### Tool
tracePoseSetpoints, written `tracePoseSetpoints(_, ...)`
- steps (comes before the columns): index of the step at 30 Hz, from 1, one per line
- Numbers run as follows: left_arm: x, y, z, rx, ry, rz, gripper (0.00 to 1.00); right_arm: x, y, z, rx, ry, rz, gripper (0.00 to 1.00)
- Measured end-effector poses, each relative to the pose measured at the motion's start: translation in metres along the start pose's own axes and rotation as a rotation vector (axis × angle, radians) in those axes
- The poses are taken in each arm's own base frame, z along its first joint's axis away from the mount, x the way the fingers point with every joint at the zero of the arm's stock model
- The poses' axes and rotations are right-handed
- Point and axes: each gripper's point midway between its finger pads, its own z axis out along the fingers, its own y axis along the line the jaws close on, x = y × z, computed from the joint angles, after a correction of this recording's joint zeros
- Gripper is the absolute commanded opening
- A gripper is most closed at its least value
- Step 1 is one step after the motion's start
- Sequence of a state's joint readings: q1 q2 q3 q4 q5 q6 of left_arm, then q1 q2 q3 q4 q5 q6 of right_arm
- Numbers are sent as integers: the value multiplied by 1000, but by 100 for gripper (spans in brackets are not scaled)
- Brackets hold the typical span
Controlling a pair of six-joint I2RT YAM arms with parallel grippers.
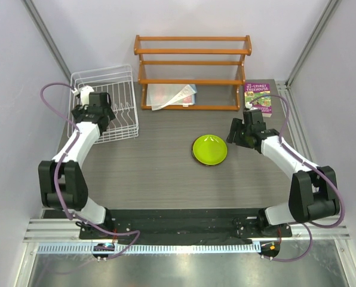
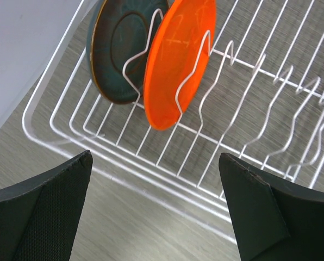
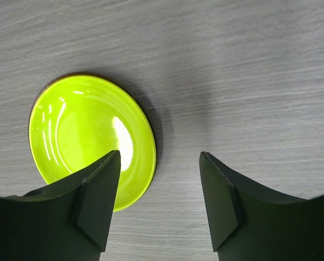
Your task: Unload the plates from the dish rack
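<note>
Lime plate near the middle of the desk; one end of the rack (image 1: pixel 121 119) is crowded

The left pincer (image 2: pixel 155 159) hangs with jaws wide above the rack's near rim. Beyond it the teal plate (image 2: pixel 118 54) and orange plate (image 2: pixel 178 60) stand on edge close together between tines, with only a narrow gap between them. The slots beside the orange plate are free. The lime plate (image 1: pixel 209 149) lies flat just beside the wide-jawed right pincer (image 3: pixel 159 156). The shelf (image 1: pixel 193 51) and book (image 1: pixel 257 98) line the far edge.

Only one title could be read: the purple book (image 1: pixel 258 97) at the table's (image 1: pixel 166 173) far right corner said "STOREY TREEHOUSE", and the number before it was too small to read.
</note>
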State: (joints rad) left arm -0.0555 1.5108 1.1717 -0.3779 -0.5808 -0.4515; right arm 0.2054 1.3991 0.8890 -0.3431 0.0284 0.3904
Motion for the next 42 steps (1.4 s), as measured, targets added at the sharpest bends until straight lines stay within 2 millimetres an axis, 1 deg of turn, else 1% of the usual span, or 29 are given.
tracePoseSetpoints(1, 0, -1, 5, -4, 2, 3, 93, -3, 1, 0, 1, -2, -1, 65)
tracePoseSetpoints(3, -3, -4, 17, -10, 2, 1, 92, -7, 2, 3, 1, -5, -4, 65)
tracePoseSetpoints(6, -6, -7, 34, -20, -4, -13, 92, -10, 4, 12, 8, 12, -13, 65)
tracePoseSetpoints(7, -6, -7, 39, -21, -5, -23, 88, -10, 4, 15, 11, 19, -16, 65)
tracePoseSetpoints(11, -2, -2, 59, -37, 5, -47, 83, -5, 2, 28, 21, 54, -21, 65)
tracePoseSetpoints(13, -2, 0, 70, -48, 11, -62, 76, -2, 2, 32, 25, 69, -23, 65)
tracePoseSetpoints(14, -1, 0, 75, -50, 16, -70, 70, -1, 2, 34, 26, 73, -23, 65)
tracePoseSetpoints(15, 0, 1, 78, -51, 20, -76, 60, -1, 2, 34, 26, 74, -23, 65)
tracePoseSetpoints(17, 3, 0, 85, -48, 29, -84, 51, -1, 2, 34, 26, 73, -24, 65)
tracePoseSetpoints(19, 6, 0, 87, -45, 38, -84, 37, -3, 2, 34, 25, 69, -24, 65)
tracePoseSetpoints(20, 6, -1, 88, -42, 39, -83, 31, -4, 3, 34, 24, 68, -24, 65)
tracePoseSetpoints(21, 6, -1, 88, -39, 40, -84, 23, -4, 3, 34, 23, 66, -24, 65)
tracePoseSetpoints(24, 5, -3, 88, -31, 37, -84, 8, -5, 3, 34, 22, 63, -23, 65)
tracePoseSetpoints(27, 8, 2, 88, -45, 41, -53, 0, -5, 3, 34, 21, 62, -23, 65)
tracePoseSetpoints(30, 9, 4, 86, -35, 47, -39, 0, -5, 3, 34, 21, 62, -23, 65)
tracePoseSetpoints(33, 2, 6, 80, -28, 34, -14, 0, -5, 3, 34, 21, 62, -24, 65)
tracePoseSetpoints(36, -16, 10, 65, -18, -8, -12, 0, -5, 4, 34, 19, 62, -24, 65)
tracePoseSetpoints(40, -51, 20, 35, -9, -99, -26, 0, -5, 3, 34, 20, 63, -24, 66)
tracePoseSetpoints(42, -66, 23, 22, 2, -138, -45, 0, -6, 3, 32, 21, 57, -25, 66)
